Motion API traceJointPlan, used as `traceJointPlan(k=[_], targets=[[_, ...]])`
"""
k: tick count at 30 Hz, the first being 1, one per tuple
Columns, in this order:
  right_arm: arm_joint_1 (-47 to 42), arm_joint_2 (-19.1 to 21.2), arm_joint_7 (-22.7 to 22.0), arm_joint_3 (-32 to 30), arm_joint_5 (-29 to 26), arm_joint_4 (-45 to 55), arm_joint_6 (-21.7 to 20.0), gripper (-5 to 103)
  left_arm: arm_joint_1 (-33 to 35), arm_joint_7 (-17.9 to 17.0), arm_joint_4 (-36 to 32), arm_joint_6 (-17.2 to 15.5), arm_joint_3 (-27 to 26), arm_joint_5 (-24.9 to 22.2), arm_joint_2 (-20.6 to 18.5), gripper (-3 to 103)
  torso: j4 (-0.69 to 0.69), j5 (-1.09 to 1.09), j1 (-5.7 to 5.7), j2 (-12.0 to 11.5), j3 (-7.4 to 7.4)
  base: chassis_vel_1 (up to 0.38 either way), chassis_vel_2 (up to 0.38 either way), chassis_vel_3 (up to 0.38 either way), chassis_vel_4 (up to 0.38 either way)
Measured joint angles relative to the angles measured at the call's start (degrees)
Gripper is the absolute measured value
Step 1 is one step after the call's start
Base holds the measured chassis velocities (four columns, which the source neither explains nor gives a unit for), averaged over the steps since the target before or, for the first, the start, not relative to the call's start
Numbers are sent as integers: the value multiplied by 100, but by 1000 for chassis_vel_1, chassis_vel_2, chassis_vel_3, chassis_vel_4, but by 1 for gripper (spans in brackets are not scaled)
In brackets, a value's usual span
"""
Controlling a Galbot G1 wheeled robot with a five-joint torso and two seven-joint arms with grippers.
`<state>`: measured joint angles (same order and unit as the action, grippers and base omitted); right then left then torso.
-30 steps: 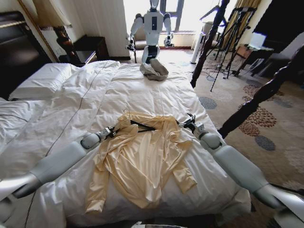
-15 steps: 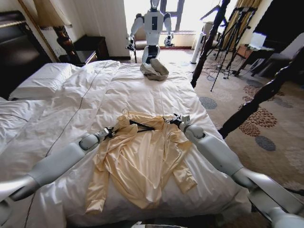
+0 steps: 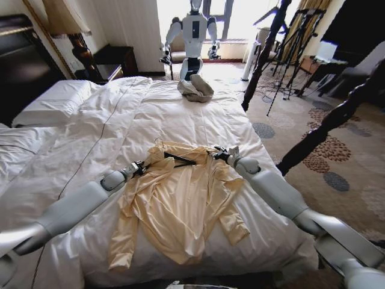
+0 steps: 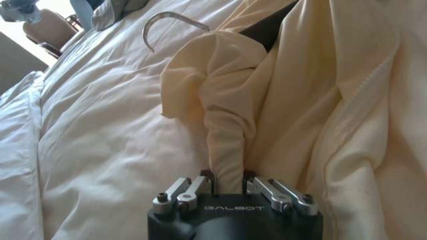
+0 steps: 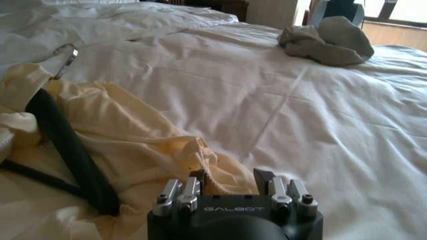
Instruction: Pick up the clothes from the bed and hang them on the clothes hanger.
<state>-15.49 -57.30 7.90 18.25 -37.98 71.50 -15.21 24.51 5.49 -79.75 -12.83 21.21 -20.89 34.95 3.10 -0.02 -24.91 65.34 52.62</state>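
Pale yellow top [image 3: 180, 205] lies spread flat on the white duvet of the bed [image 3: 180, 114], near the foot edge and toward the robot's-right corner, sleeves trailing toward the foot. A dark hanger [image 3: 179, 159] sits at the collar end of the garment, its bar partly under the fabric and its metal hook [image 4: 167, 25] lying bare on the duvet just beyond the collar. Left gripper [image 3: 139, 167] is at the garment's left shoulder; in the left wrist view its jaws are closed on a twisted rope of yellow cloth [image 4: 227, 150] pulled up from that shoulder. Right gripper [image 3: 219, 155] is at the opposite shoulder, right at the cloth's edge; the right wrist view shows its jaws standing apart with a ruffled hem [image 5: 213, 175] of the top between them, not yet pinched as far as can be judged. The small grey-beige bundle [image 3: 194, 88] rests well apart, near the far edge of the bed. Progress, as judged: hanger appears partly threaded into the neck and one shoulder, but the fit over the hanger's ends is hidden by folds. Garment is not lifted off the bed, and the hanging itself remains undone.
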Motion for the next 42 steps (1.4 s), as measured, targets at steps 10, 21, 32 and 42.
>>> traceJointPlan(k=[10, 21, 32, 42], targets=[[-35, 20, -4, 1, 27, 16, 1, 8, 52, -26, 3, 30, -30, -9, 7, 22, 2, 1, 0, 0, 0, 0, 0, 0, 0], [-136, 146, -191, -87, -406, 569, -37, -2, 47, -35, 30, 47, -33, -20, 39, 22, 1, 0, 0, 0, 0, 0, 0, 0, 0], [-188, 656, -43, -61, -1132, 2136, -119, 0, 25, -29, 56, 69, -37, -31, 40, 22, 2, 0, 0, 0, 0, 0, 0, 0, 0], [75, 508, -293, 1048, -1807, 3575, -357, 0, 107, -38, 42, 78, -124, -32, 74, 22, 0, -1, 1, 0, 0, 0, 0, 0, 0]])
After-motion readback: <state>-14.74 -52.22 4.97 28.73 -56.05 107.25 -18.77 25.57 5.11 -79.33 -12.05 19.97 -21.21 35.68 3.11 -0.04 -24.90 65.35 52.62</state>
